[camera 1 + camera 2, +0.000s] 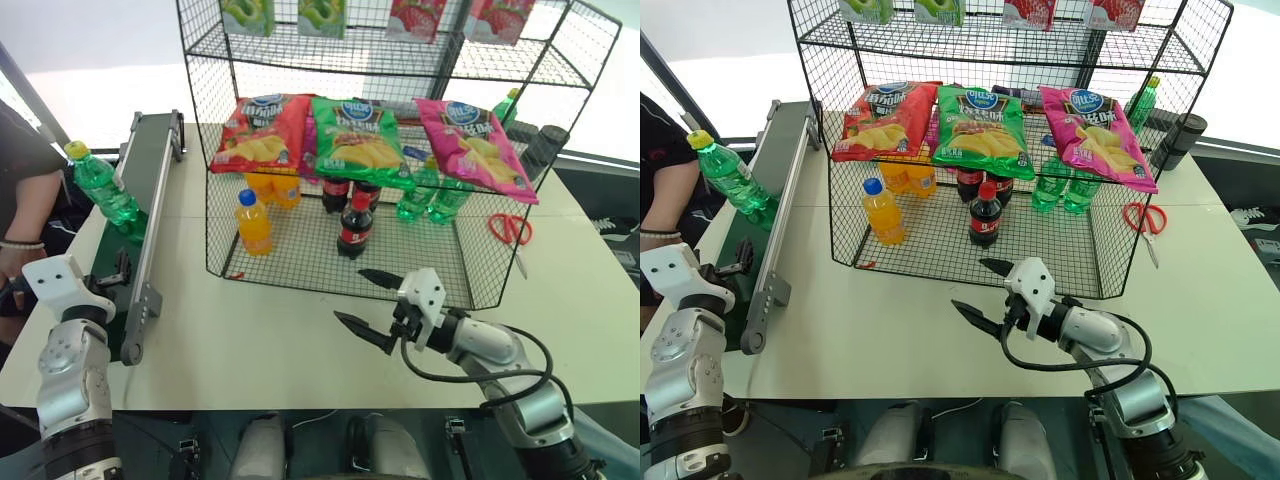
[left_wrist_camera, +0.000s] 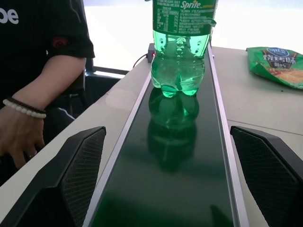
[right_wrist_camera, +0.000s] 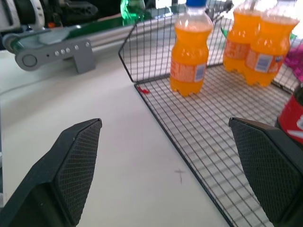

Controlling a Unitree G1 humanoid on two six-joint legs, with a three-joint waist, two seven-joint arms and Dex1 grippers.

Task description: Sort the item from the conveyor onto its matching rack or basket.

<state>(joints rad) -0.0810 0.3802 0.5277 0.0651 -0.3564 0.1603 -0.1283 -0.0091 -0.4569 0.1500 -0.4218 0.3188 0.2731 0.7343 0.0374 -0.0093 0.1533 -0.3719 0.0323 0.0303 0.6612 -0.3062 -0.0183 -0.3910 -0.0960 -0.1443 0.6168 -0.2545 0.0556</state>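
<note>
The right arm (image 1: pixel 500 350) is built of rounded silver-grey segments; a black cable loops from its forearm toward five o'clock; a white blocky housing caps the wrist; the right gripper (image 1: pixel 366 306) carries two black pointed fingers whose inner pads (image 3: pixel 71 165) show a fine cross-hatched texture; the left arm (image 1: pixel 68 370) has matching silver joints, a white wrist block and what seem to be small dark screws.

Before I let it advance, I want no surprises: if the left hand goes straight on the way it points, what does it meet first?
Most likely the green soda bottle, standing upright on the conveyor straight ahead of the open left hand. The belt between them looks free, though depth is hard to judge.
</note>
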